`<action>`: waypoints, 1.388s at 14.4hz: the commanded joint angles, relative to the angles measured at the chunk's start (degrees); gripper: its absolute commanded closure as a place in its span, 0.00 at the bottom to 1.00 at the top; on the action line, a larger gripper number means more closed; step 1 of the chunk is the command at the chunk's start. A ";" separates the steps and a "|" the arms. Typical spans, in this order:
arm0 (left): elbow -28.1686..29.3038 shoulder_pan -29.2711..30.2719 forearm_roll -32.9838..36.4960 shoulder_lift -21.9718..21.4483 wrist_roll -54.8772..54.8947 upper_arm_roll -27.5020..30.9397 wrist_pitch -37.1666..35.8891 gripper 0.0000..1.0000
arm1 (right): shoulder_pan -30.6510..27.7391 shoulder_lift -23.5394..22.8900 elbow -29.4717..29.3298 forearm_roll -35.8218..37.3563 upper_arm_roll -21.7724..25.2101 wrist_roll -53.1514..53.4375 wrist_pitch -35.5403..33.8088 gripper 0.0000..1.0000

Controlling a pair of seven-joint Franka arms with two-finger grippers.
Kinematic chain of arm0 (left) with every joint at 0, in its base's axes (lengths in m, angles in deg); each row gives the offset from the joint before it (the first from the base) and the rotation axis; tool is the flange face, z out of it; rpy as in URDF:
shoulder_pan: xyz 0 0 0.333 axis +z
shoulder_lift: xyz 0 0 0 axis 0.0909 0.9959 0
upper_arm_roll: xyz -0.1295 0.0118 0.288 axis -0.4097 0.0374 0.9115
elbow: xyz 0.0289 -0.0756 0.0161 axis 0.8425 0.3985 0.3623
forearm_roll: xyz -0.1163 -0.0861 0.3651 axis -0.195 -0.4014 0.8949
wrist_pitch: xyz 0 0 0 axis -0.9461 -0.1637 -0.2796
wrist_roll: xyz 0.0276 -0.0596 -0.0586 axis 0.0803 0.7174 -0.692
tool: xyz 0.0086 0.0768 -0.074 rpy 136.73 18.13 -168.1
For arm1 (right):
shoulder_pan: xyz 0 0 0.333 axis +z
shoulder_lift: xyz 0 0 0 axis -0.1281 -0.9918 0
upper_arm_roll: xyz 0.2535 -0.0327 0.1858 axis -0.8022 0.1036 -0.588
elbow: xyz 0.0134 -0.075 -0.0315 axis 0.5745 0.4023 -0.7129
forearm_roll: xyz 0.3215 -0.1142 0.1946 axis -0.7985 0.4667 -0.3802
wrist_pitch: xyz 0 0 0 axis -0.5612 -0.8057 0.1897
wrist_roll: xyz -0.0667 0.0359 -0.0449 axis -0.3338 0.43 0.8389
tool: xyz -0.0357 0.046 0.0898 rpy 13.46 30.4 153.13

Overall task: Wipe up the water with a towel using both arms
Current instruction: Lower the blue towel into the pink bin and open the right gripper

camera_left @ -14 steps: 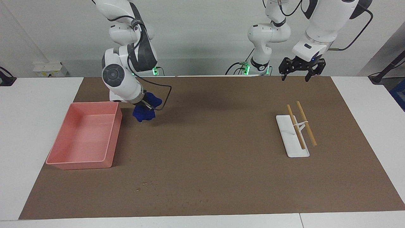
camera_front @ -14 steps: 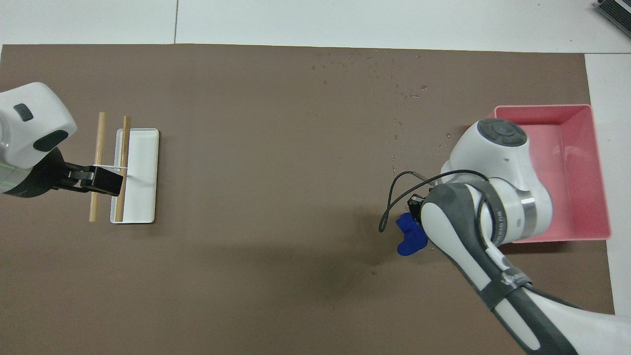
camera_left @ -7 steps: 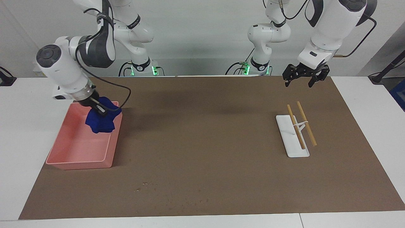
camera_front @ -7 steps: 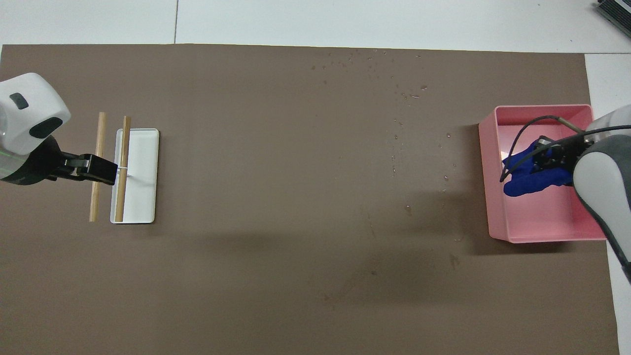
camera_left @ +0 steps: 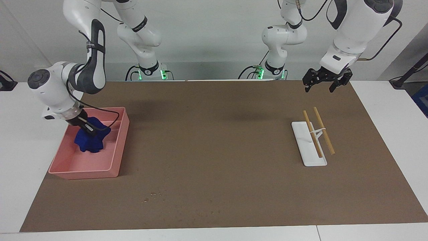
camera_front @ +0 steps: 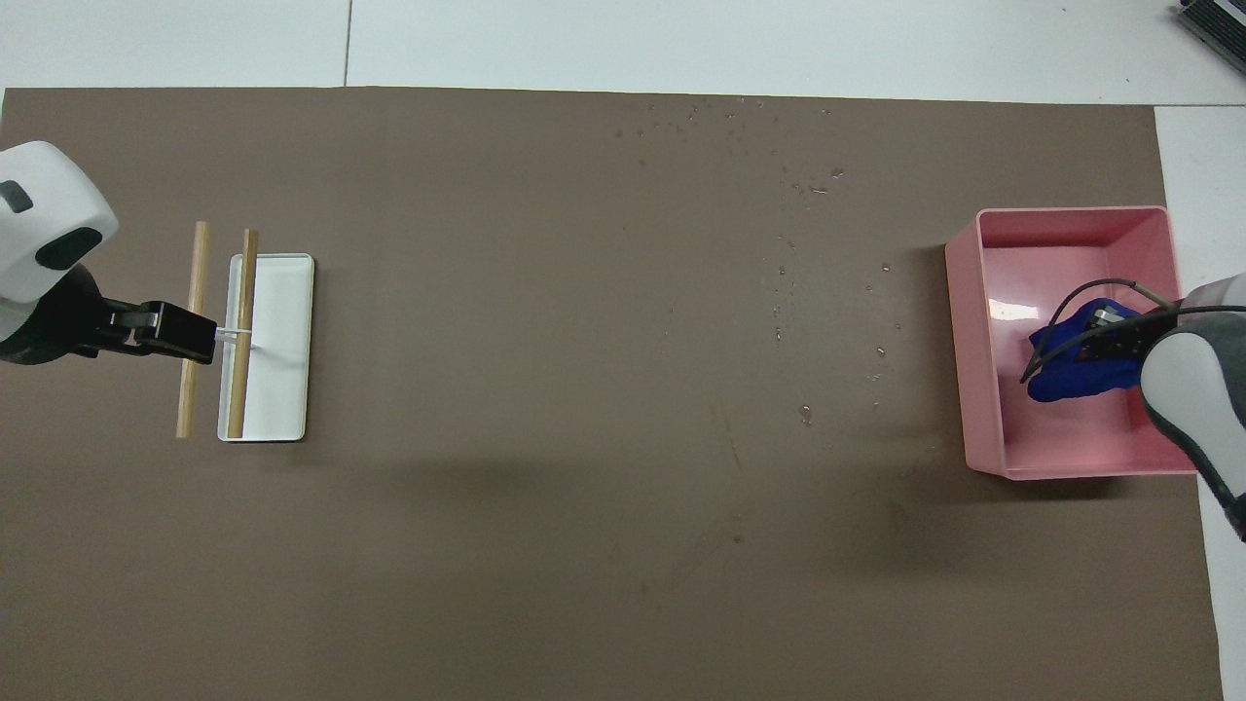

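The right gripper is down inside the pink tray, at the right arm's end of the table. Its fingers are pinched tight on the blue towel, which hangs in a bunch with its bottom touching or almost touching the tray floor.

The water is out on the brown mat, farther from the robots than the tray, in tiny drops spread toward the middle. So the towel is not near the wet spots.

What could go wrong? If the fingers let go here, the towel lands in the tray and the drops stay. If the arm pulls the towel out too low, it could snag on the tray wall and drag or tip the tray. A bunched towel may also skip over small drops.

The white holder with two sticks sits toward the left arm's end. The left gripper waits in the air with its fingers wide and empty. If it drops straight down, it might knock the sticks.
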 commanded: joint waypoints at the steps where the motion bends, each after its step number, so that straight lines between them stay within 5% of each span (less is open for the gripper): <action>1: 0.13 1.00 0.62 -0.40 0.77 -0.72 -0.62 0.00 | -0.68 1.63 4.96 0.90 -0.88 -2.59 2.22 1.00; 3: -0.04 0.65 0.35 -0.40 0.15 -0.72 -1.14 0.00 | -0.24 1.72 5.67 0.99 -0.79 -6.80 1.96 1.00; 4: -0.04 0.48 0.35 -0.57 0.15 -0.72 -1.32 0.00 | 0.20 1.63 5.50 1.16 -0.79 -8.22 1.43 0.81; 5: -0.04 0.39 0.35 -0.83 0.24 -0.72 -1.41 0.00 | 0.29 1.72 5.41 2.12 -0.88 -8.58 0.64 0.51; 6: -0.04 0.21 0.35 -0.84 0.33 -0.72 -1.32 0.00 | 0.46 1.72 5.06 4.13 -1.05 -9.02 -0.84 0.36; 8: -0.04 0.21 0.35 -0.92 0.59 -0.72 -0.80 0.00 | 1.78 1.63 1.56 7.13 -1.05 -10.50 -4.97 0.23; 10: -0.13 -0.05 0.26 -0.92 0.33 -0.72 -0.44 0.00 | 2.39 2.42 -3.10 7.23 -1.66 -14.71 -10.24 0.00; 16: 0.04 0.04 0.35 -0.92 0.15 -0.63 -0.35 0.00 | 6.79 8.30 -13.48 5.83 -3.85 -17.55 -22.21 0.00; 20: 0.65 -0.05 0.35 -1.27 0.15 -0.63 -0.27 0.00 | 6.79 11.30 -18.65 -1.46 -8.25 -16.94 -30.71 0.00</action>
